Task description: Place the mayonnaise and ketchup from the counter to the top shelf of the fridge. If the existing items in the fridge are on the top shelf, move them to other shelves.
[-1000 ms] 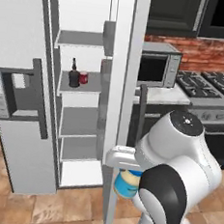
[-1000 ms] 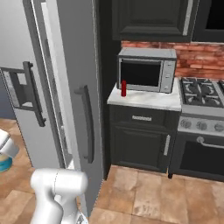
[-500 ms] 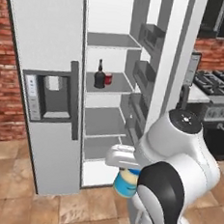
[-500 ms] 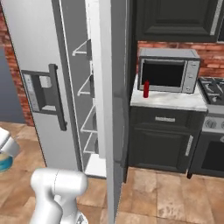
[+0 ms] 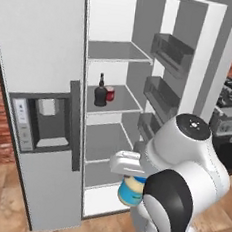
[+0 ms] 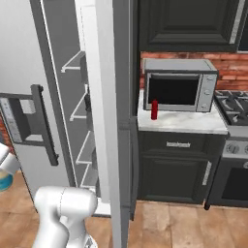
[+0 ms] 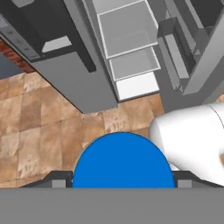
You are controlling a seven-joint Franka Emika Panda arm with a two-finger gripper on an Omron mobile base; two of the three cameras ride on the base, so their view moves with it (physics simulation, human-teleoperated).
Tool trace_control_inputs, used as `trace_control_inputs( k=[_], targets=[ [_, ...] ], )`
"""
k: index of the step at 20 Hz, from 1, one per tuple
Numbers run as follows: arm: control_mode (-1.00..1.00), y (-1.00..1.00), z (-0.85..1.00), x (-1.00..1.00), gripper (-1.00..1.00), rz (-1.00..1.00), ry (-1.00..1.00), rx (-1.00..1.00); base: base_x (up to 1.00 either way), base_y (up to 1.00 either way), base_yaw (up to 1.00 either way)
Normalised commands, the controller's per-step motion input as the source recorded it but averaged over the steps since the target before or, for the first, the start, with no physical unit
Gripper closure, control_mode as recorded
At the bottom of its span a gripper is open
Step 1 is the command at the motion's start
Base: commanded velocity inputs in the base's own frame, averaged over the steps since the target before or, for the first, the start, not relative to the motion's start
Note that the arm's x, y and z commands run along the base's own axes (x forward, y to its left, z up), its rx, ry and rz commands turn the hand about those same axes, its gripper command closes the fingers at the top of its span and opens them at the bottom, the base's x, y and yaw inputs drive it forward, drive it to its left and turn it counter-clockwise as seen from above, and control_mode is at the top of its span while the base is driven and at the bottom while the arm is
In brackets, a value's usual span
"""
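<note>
Two-finger gripper [image 7: 118, 186] clamped on short blue-lidded, cream-bodied mayonnaise jar [image 5: 130, 188], carried low before open grey brushed-metal fridge [image 5: 38, 55]. Squat black bottle [image 5: 100, 93] and small red white-topped container [image 5: 110, 93] apparently on middle shelf; top shelf [image 5: 116, 51] looks free. Advise raising jar clear of shelf edge, keeping upright. Slim red ketchup bottle [image 6: 154, 109] on white marble counter [image 6: 184, 122].
</note>
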Motion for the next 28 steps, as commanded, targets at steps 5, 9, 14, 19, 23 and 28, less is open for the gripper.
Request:
trace_control_inputs(
  k=[5, 9, 14, 19, 23, 28],
  targets=[
    [1.0, 0.0, 0.0, 0.0, 1.0, 0.0, 0.0, 0.0, 0.56, 0.16, -0.07],
    [1.0, 0.0, 0.0, 0.0, 1.0, 0.0, 0.0, 0.0, 0.05, 0.2, 0.0],
    [1.0, 0.0, 0.0, 0.0, 1.0, 0.0, 0.0, 0.0, 0.0, 0.19, 0.01],
    [1.0, 0.0, 0.0, 0.0, 1.0, 0.0, 0.0, 0.0, -0.58, 0.02, 0.0],
    [1.0, 0.0, 0.0, 0.0, 1.0, 0.0, 0.0, 0.0, -0.82, 0.4, 0.09],
    [1.0, 0.0, 0.0, 0.0, 1.0, 0.0, 0.0, 0.0, -0.08, 0.97, 0.09]
  ],
)
